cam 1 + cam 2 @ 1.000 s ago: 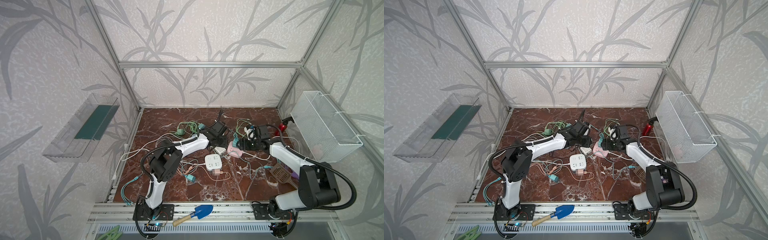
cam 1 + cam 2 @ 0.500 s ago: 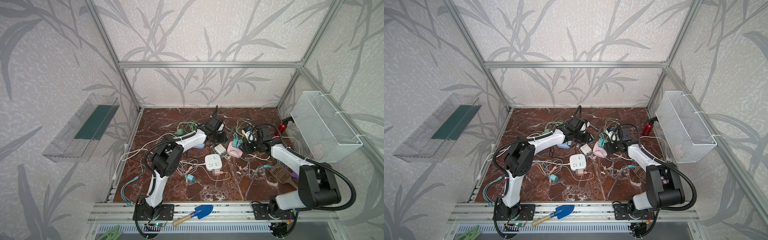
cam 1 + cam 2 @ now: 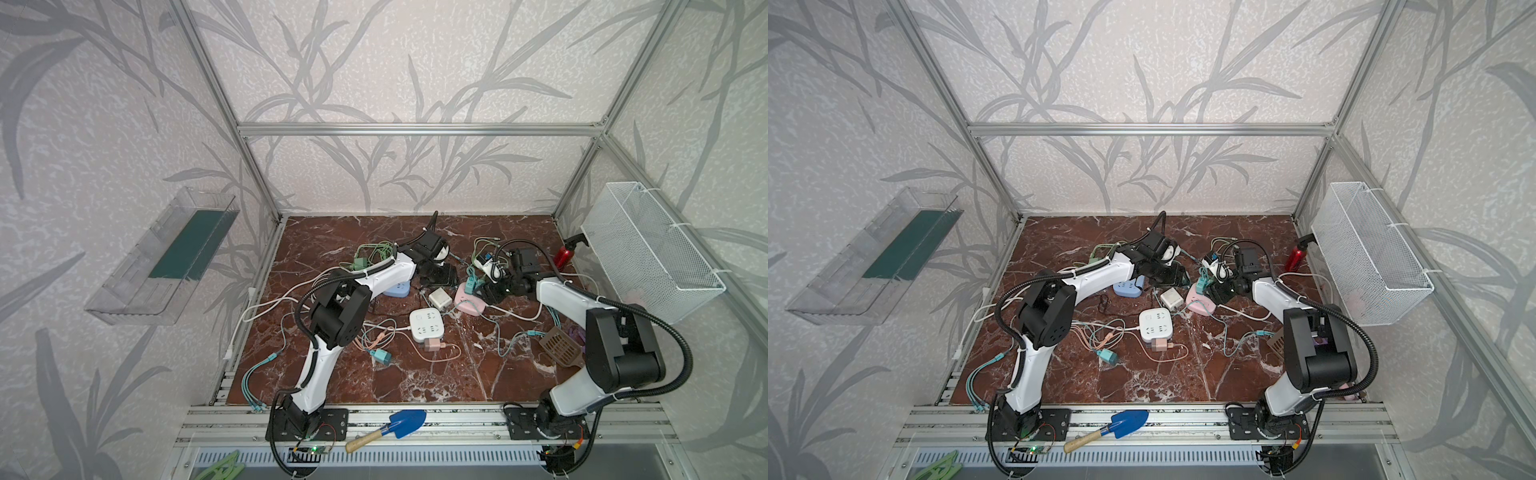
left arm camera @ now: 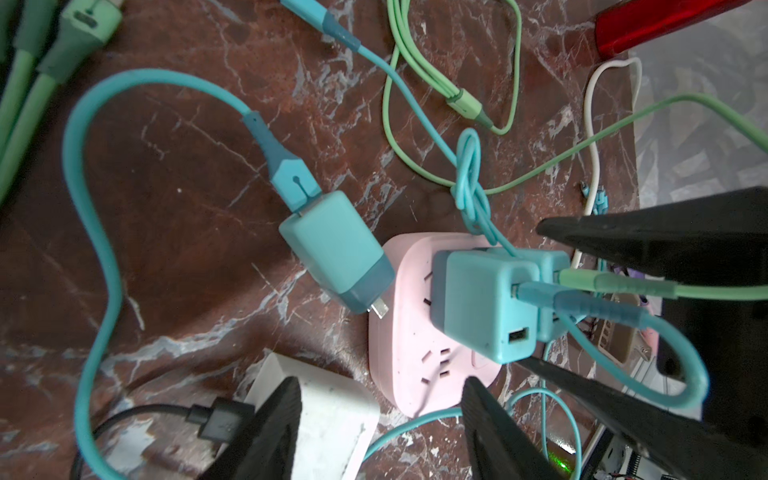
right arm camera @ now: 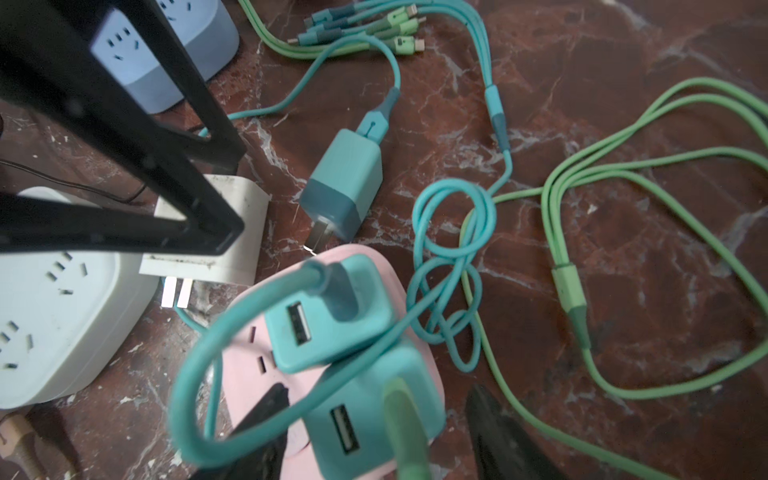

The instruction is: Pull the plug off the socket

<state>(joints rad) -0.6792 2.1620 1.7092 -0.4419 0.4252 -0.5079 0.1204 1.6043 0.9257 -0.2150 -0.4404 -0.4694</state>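
A pink socket lies mid-table with two teal plugs in it. A third teal plug lies loose beside it, prongs bare. My left gripper hangs open above a white adapter and the socket's edge, holding nothing. My right gripper is open and straddles the teal plug that carries a green cable, with a gap on each side. The other plugged teal plug stands just beyond it.
Teal and green cables tangle around the socket. A white socket cube and a blue socket lie close by. A red bottle, wire basket and brown scoop are at right.
My left gripper has gone from shut to open and its arm has shifted a little toward the back. The right arm has shifted, its gripper turned and a little lower.
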